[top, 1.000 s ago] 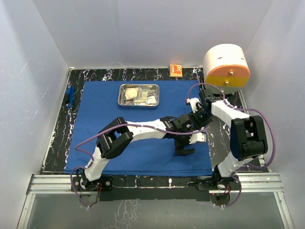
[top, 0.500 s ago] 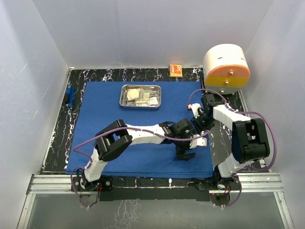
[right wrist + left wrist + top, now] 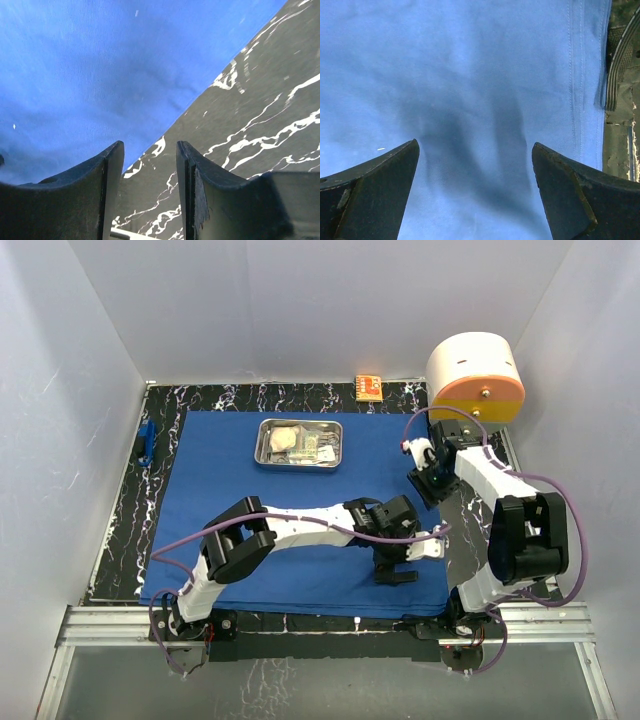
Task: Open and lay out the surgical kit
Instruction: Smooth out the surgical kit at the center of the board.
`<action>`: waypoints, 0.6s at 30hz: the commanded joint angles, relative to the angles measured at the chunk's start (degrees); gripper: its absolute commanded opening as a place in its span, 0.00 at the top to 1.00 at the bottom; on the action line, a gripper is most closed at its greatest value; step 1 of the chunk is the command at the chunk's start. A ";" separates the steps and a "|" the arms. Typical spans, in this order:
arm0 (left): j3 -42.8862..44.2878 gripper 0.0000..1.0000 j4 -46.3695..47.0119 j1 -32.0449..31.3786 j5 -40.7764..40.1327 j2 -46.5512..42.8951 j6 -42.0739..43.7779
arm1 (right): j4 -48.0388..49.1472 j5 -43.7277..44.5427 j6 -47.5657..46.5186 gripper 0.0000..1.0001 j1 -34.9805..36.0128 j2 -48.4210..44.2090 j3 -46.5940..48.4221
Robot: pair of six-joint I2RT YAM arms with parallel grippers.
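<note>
The royal-blue cloth (image 3: 250, 500) lies spread flat over the black marbled table (image 3: 130, 510). The steel tray (image 3: 297, 444) stands on its far middle and holds pale packets and slim metal instruments. My left gripper (image 3: 396, 565) is low over the cloth's near right corner. In the left wrist view it (image 3: 475, 145) is wide open and empty over bare cloth (image 3: 470, 75), with the stitched hem at the right. My right gripper (image 3: 425, 480) is at the cloth's right edge. In the right wrist view it (image 3: 150, 144) is open by a narrow gap and empty over the cloth edge (image 3: 100, 75).
A big cream-and-orange cylinder (image 3: 475, 378) stands at the far right corner, close behind my right arm. A small orange box (image 3: 369, 388) lies at the far edge. A small blue object (image 3: 147, 440) sits at the left. White walls enclose the table.
My left gripper has moved nearer and to the right along the cloth. My right gripper has drawn back to the far right. The cloth and tray have shifted slightly right.
</note>
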 commanded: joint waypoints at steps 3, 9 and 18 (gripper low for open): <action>5.90 0.05 -7.98 1.21 -7.23 -6.11 2.76 | 6.85 -4.82 5.14 0.56 0.06 4.39 8.54; 3.72 0.05 -10.77 10.46 -8.31 -14.20 1.18 | 12.75 -7.45 8.32 0.56 1.75 9.78 16.01; -5.82 0.04 -9.87 30.15 -10.95 -26.54 -2.77 | 18.22 -4.78 10.63 0.57 3.92 20.98 24.87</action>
